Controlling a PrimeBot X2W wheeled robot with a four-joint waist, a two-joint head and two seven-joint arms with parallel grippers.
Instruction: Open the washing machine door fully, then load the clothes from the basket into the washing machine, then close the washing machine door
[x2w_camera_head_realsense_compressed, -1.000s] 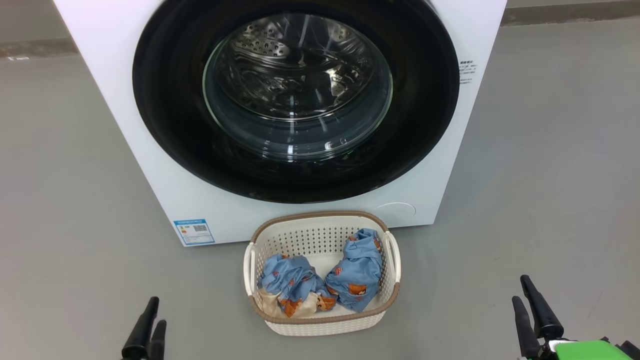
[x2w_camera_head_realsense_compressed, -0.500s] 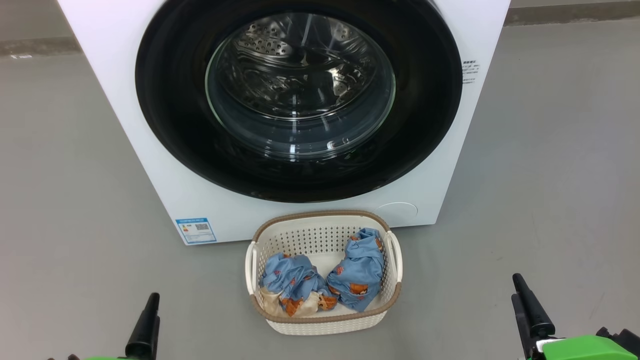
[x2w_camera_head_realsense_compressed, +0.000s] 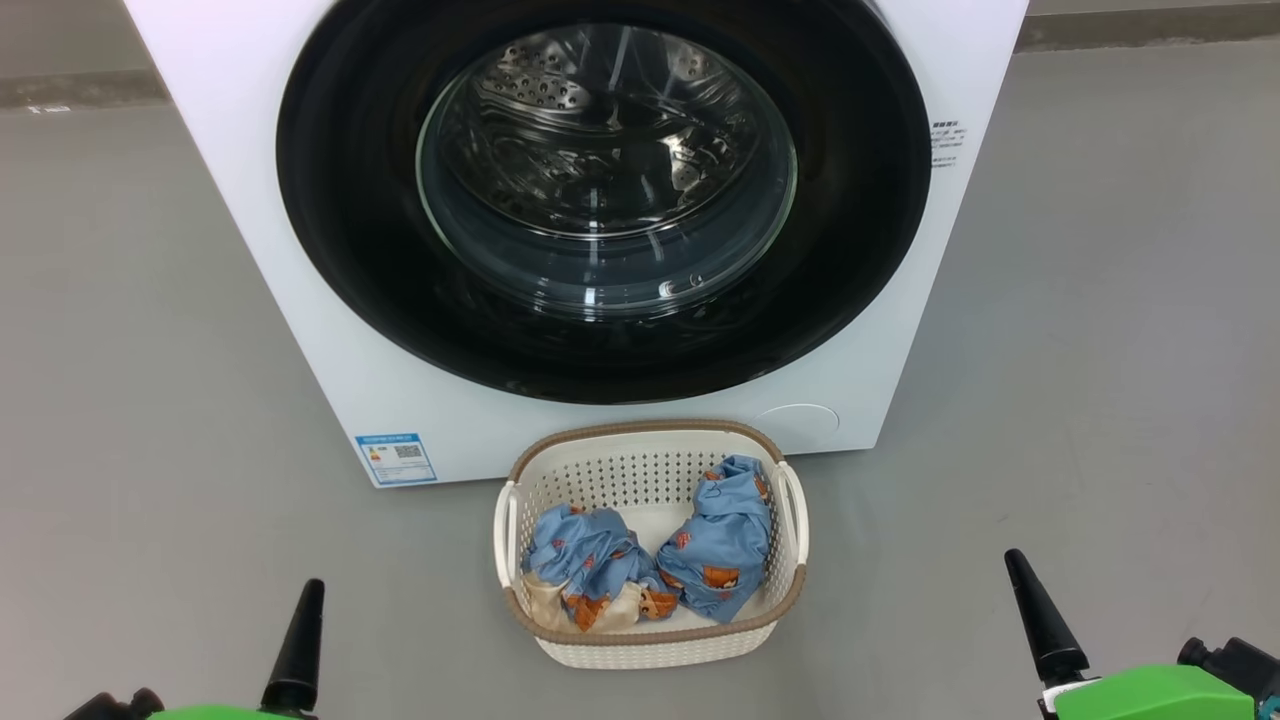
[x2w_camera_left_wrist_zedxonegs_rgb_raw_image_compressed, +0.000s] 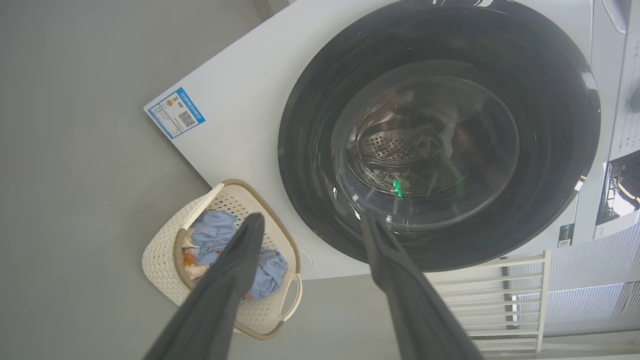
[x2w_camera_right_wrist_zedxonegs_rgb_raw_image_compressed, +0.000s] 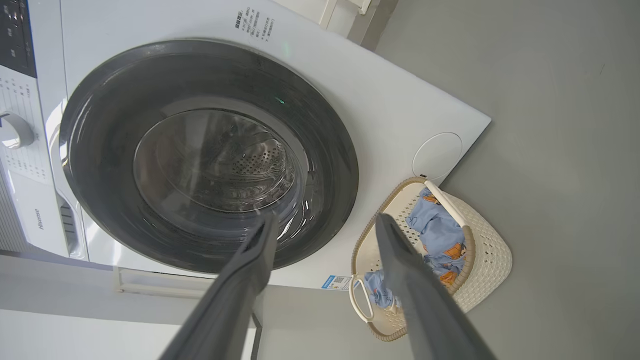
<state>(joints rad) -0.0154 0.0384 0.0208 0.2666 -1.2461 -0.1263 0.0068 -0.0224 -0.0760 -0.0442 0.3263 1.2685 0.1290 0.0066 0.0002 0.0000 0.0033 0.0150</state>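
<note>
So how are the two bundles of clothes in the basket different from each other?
The left bundle has a cream part at its near edge; the right bundle shows no cream. The left bundle lies low and spread out; the right bundle stands taller, against the right wall of the basket. Both are crumpled light blue fabric with small orange-brown figures.

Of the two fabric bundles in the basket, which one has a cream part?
The bundle on the robot's left in the basket: cream fabric shows at its near edge. The right bundle is blue with orange-brown figures, no cream.
</note>
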